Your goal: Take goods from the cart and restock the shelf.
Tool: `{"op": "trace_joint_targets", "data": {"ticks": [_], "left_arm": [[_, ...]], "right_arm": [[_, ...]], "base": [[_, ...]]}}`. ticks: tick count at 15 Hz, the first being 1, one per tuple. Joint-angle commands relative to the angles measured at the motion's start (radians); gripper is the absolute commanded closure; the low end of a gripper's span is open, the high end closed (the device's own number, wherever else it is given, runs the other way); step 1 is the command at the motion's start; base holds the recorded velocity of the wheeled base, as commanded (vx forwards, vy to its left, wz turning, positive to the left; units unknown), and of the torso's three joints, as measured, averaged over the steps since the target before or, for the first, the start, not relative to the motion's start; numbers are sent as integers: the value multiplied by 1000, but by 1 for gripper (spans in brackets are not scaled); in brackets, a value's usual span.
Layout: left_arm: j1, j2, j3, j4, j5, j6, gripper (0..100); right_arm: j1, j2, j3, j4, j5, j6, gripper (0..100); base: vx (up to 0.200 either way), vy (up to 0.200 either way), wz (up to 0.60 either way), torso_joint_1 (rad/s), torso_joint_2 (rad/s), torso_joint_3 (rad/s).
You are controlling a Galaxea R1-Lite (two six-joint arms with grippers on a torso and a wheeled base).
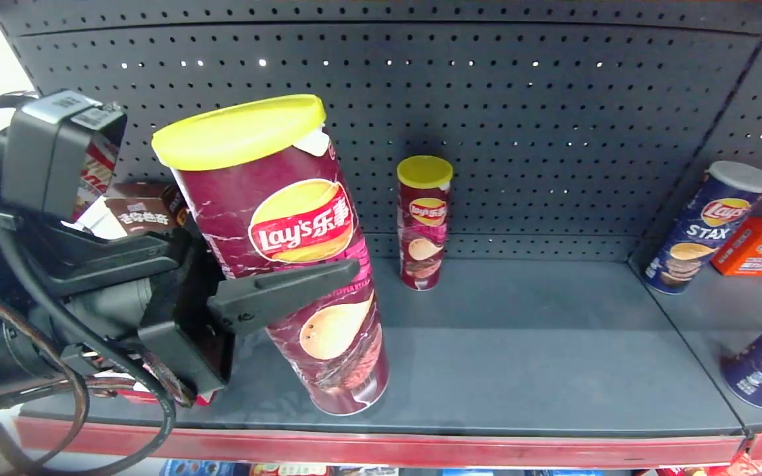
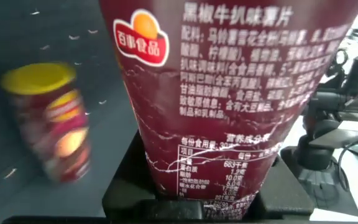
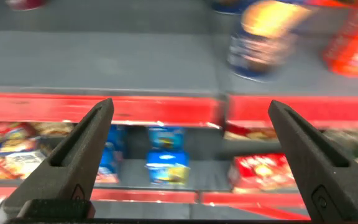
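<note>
Tilted chip can was held in left gripper at shelf front, not yet released.
Gripper fingers were clamped on the maroon, yellow-lidded can; base low at the front edge, contact unclear. A matching can stood upright at the back, so one looked stocked. A blue can stood in the next bay. The right gripper had fingers wide apart, holding nothing. Likely left to do: stand it up, let go, fetch more.
</note>
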Motion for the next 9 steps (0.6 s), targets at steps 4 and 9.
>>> {"op": "trace_joint_targets", "data": {"ticks": [4, 9], "left_arm": [[7, -3, 12, -5, 5, 3, 100], [15, -21, 43, -5, 11, 1, 100]], "right_arm": [[-1, 1, 0, -1, 1, -1, 0], [-1, 0, 0, -1, 1, -1, 0]], "base": [[0, 0, 0, 0, 0, 0], [0, 0, 0, 0, 0, 0]]}}
